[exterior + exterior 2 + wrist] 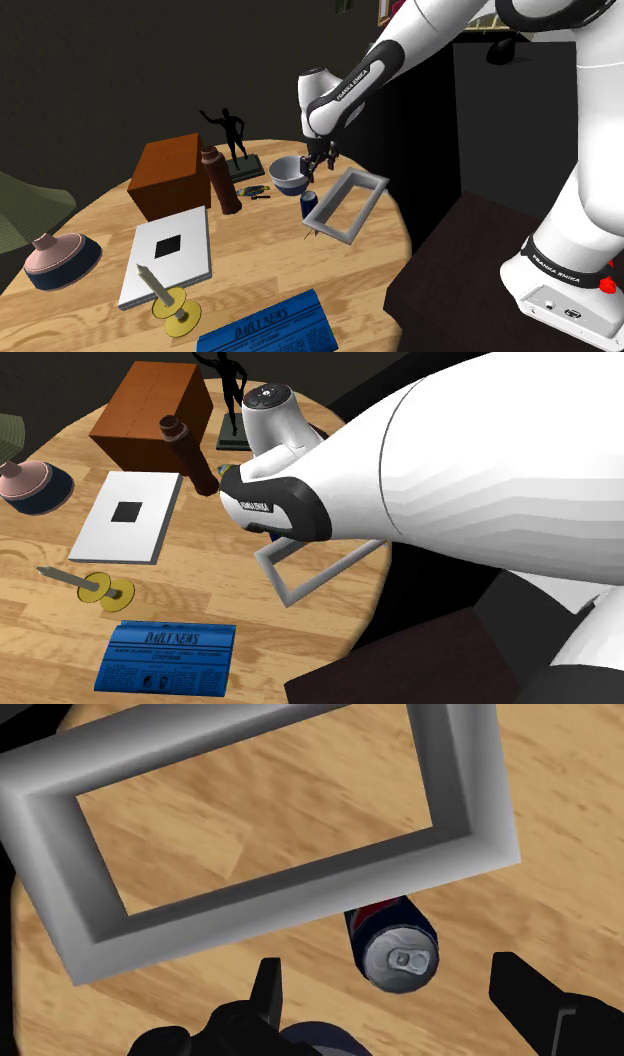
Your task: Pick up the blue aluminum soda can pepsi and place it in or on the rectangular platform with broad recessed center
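Dark walls ring a round wooden table (260, 270). The gripper (395, 1004) hangs above the can (395, 949), its jaws spread wide and touching nothing. For a clean grasp, I'd centre the jaws over the can, then drop straight down (the tray (470, 794) sits just beside it, so a slanted approach risks a knock). The can stands upright, dark blue with red, its grey top showing the pull tab.
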### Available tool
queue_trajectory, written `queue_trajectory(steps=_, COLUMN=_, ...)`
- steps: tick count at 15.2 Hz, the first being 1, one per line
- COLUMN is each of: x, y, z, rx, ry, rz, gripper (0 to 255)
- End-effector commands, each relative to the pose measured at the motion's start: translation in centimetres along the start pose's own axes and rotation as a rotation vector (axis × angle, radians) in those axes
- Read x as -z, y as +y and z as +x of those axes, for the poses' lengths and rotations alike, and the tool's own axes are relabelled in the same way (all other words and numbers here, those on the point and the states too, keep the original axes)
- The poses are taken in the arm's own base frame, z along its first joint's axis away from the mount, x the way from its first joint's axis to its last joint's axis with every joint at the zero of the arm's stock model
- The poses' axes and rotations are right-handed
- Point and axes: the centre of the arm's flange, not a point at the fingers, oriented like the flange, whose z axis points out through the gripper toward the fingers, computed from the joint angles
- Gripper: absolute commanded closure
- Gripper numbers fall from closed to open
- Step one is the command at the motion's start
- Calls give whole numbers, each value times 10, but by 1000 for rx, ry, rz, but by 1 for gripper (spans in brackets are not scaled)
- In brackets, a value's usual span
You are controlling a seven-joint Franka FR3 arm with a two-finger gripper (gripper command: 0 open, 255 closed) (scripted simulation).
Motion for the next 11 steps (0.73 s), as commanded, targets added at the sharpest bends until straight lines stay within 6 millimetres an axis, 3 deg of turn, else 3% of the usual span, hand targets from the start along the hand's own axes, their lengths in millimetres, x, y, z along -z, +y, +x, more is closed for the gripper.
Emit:
queue_trajectory(steps=1, x=-23, y=-9, z=15, rx=-2, ry=-1, rz=1, gripper=0)
queue_trajectory(steps=7, x=-80, y=-32, z=64, rx=-7, ry=0, rz=6, gripper=0)
queue_trajectory(steps=11, x=-101, y=-32, z=64, rx=-7, ry=0, rz=6, gripper=0)
